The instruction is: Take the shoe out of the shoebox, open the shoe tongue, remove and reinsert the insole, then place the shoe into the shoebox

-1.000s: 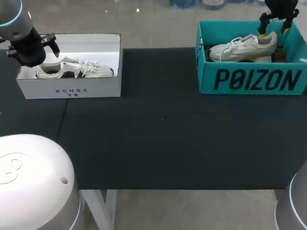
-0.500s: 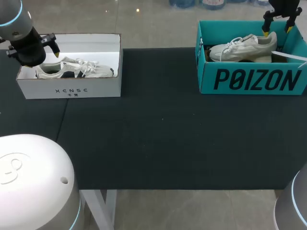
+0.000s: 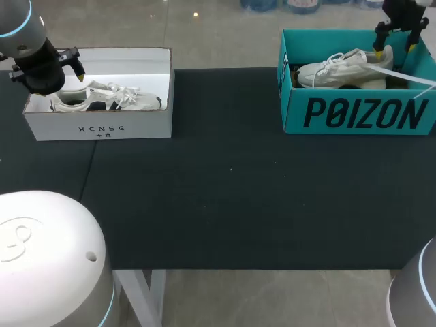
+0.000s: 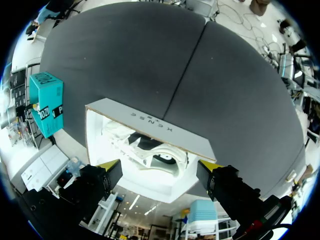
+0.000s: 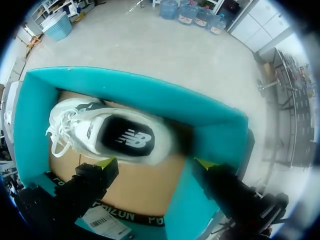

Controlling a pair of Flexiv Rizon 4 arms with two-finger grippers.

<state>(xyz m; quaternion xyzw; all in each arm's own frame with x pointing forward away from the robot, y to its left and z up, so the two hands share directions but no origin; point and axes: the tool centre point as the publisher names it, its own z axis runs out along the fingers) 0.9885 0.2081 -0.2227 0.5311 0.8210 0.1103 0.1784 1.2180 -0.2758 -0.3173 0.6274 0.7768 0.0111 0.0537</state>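
Over on the left, the left tool (image 4: 159,166) hangs above the far left end of the white shoebox (image 3: 99,126), fingers spread wide and gripping nothing. Below it, a pale shoe with dark panels (image 3: 109,97) lies on its side inside that box, laces towards the right, and nothing touches it.

Across the middle runs the dark counter (image 3: 225,184).

On the right is the teal shoebox (image 3: 354,112), standing at the counter's far right, and inside it the white sneaker (image 3: 344,70) stands on its sole, toe to the left and heel to the right. The right tool (image 3: 394,48) is poised over the heel end, released, one yellow tip just beside the heel and the other out by the box's right wall. From the right wrist view the sneaker sits just ahead of the spread fingers, with its insole showing through the opening. Neither finger is on it.

So this looks like step one, taking a shoe out of its box, and the grab has not been made. Both shoes are in their boxes.

Next, I'd say the right tool needs to drop, put one finger inside the collar and one outside the heel, then clamp firmly. After that comes a straight lift, high enough to clear the teal walls, then a move across to the open counter. The risk looks like a finger snagging the cardboard wall.
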